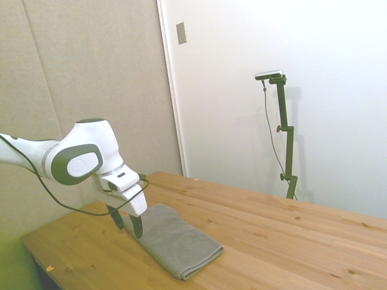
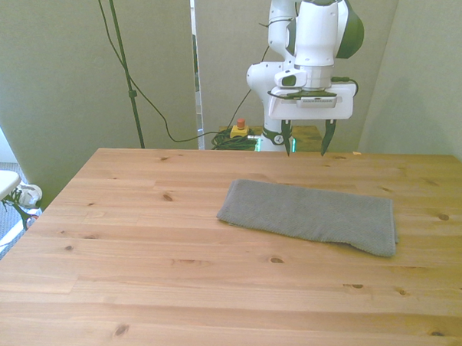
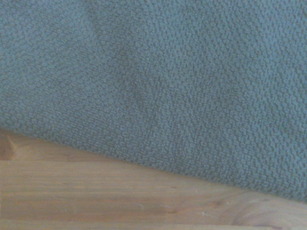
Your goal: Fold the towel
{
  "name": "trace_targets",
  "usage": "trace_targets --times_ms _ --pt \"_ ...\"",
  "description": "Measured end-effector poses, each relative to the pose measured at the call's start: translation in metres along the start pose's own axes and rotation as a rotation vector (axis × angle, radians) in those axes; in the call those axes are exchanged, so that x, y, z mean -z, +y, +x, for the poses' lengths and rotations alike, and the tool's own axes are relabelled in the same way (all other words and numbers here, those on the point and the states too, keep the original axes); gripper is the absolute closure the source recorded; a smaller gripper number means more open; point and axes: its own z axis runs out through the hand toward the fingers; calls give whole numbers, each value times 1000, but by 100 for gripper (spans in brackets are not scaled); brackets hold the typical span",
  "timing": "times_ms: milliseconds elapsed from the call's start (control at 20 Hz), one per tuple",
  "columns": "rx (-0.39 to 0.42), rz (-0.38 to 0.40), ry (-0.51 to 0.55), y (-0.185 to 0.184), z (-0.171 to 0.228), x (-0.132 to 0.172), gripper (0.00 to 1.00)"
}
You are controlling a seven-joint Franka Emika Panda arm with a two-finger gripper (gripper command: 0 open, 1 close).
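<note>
Grey towel (image 2: 310, 215), plain and unmarked, matte, lying flat on the wooden table (image 2: 173, 278) as a long narrow rectangle, already doubled over in layers. In the front view: set toward the front view's right, long edges running almost straight across the boards with a slight slant, the end at the front view's right looking thicker and a little rounded, the other end thinner with a cleaner corner. In the side view (image 1: 175, 238): stacked layers visible along the near short edge, upper surface smooth with only a faint crease. In the wrist view (image 3: 158, 86): filling most of the picture, nubbly terry loops, a soft shallow fold running through the weave, one edge lying straight on bare wood (image 3: 120, 196).

White arm reaching in over the table's edge, last joint bent so that the hand points straight down. Gripper (image 2: 306, 142) hanging well above the wood at the towel's far long edge, behind it in the front view, close beside the cloth in the side view (image 1: 127, 225). Whether touching the cloth: no. Dark fingers (image 2: 325, 139) spread wide apart, tips down, nothing between them. Wide pale body of the hand level above them, a black cable looping under the arm.
</note>
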Motion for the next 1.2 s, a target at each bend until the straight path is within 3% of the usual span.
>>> trace_targets --times_ms 200,550,900,1200 --pt "-34 -2 8 -13 0 1 0" --pt "-94 -40 38 -132 -2 -13 0" --pt "-156 -175 117 -230 -55 -42 0" --pt "-167 -284 196 -269 -82 -64 0"
